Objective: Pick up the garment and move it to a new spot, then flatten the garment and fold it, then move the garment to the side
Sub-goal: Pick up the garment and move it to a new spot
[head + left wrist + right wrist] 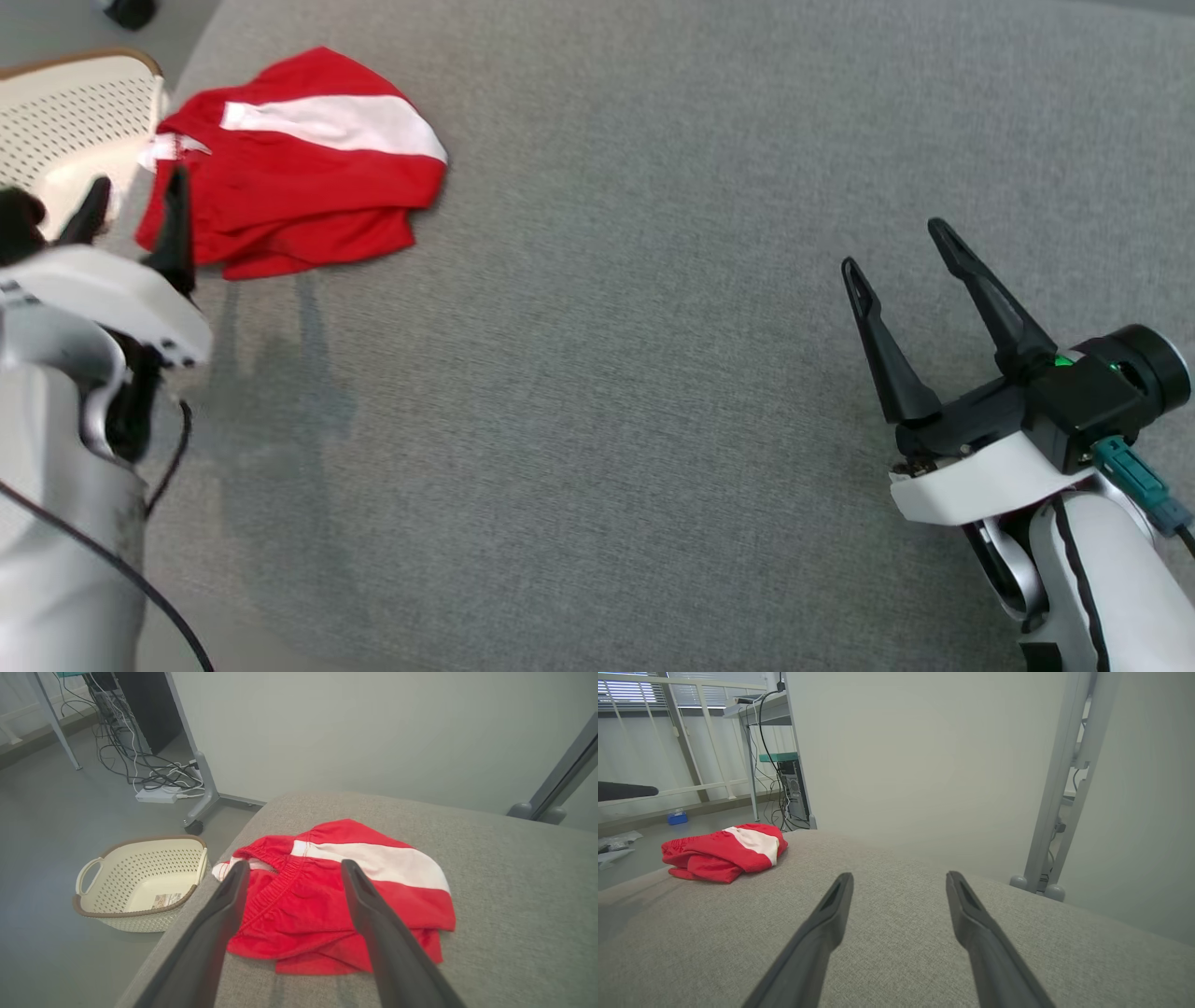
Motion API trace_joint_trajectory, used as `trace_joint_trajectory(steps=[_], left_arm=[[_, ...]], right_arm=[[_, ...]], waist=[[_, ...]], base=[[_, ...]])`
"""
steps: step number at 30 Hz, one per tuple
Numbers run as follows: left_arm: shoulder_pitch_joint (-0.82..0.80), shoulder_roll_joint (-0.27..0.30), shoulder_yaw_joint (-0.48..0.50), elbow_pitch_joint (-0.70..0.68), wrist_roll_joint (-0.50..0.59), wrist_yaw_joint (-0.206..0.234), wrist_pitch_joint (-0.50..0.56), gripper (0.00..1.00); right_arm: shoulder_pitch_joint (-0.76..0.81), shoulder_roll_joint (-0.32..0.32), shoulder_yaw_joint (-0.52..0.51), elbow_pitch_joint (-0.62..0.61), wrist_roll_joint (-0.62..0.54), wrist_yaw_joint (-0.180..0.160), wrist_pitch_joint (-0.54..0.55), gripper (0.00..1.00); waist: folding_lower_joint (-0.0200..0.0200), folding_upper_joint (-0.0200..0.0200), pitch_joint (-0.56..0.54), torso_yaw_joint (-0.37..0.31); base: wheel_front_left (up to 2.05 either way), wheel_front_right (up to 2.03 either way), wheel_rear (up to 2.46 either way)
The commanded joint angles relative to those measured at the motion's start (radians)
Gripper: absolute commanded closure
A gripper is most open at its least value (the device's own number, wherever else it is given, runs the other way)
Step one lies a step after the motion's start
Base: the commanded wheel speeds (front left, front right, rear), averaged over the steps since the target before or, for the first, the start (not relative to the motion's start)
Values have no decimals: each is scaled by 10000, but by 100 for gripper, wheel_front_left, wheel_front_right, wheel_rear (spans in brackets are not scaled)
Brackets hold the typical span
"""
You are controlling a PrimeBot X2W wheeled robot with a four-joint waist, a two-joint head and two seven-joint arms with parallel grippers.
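**Garment** (289, 168): red cloth with a broad white band and a gathered elastic waistband. Lies bunched in loose layers at the far left corner of the grey padded surface (607, 373), close to its edge. Not flattened, not squarely folded.

**Handling, as judged:** light, soft and limp; likely to sag and drape once lifted. Not fragile. Some slip between layers, so a shallow pinch risks taking the top layer alone. Best hold is at the elastic waistband, thick and ridged, or through all layers at the near hem.

**Left gripper** (138, 182): fingers spread wide, nothing between them. Hangs just short of the garment, lined up on the waistband side in the left wrist view. No contact with the cloth seen.

**Right gripper** (893, 245): fingers equally wide apart, holding nothing. Sits over bare surface, well apart from the garment.

**Basket** (135, 924): cream, perforated, with a brown rim and a loop handle. Stands on the floor just beside the surface's edge, near the garment. Contains one small printed slip (166, 899) flat on the bottom; nothing else made out inside.

**Stage, as judged:** first pick-up not yet made.
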Motion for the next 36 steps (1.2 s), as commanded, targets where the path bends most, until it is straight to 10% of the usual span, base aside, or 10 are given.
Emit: trace_joint_trajectory(steps=[1,21,24,36], left_arm=[[-331,54,2,192,-197,-101,255,0],[-3609,1293,-577,3508,-803,-223,4401,0],[-3759,1300,-605,3783,-894,-244,4621,96],[-3877,1499,-508,3910,-813,-138,2408,100]], right_arm=[[-95,-86,-6,-129,-16,3,41,0],[-374,-253,245,-922,-97,3,264,0],[-371,-216,255,-868,-119,3,223,0],[-424,7,332,-335,-24,3,-31,0]], waist=[[0,0,542,-337],[0,0,1895,-1116],[0,0,1898,-1146],[0,0,1118,-1208]], base=[[0,0,0],[0,0,0],[0,0,0],[0,0,0]])
